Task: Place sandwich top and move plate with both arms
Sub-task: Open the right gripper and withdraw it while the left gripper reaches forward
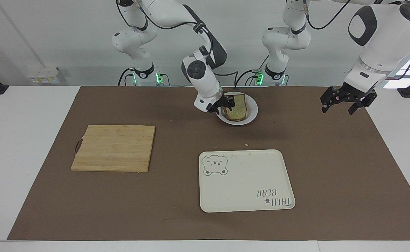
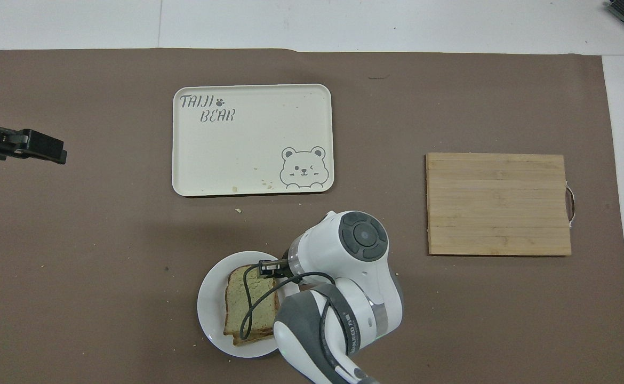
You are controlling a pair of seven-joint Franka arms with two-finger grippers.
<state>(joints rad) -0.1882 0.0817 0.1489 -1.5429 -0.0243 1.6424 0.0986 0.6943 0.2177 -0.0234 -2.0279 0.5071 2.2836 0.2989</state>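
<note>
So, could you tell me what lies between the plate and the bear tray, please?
Only bare brown mat with a few crumbs; nothing stands between the plate and the tray. The overhead view shows it best.

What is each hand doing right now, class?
Right hand: open beside the sandwich top on the plate, holding nothing.
Left hand: open, empty, waiting over the mat.

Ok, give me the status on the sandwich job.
Done: the sandwich top lies on the stack on the plate. In hand: the right gripper sits open at its edge. Left: moving the plate; the left gripper waits over the mat.
</note>
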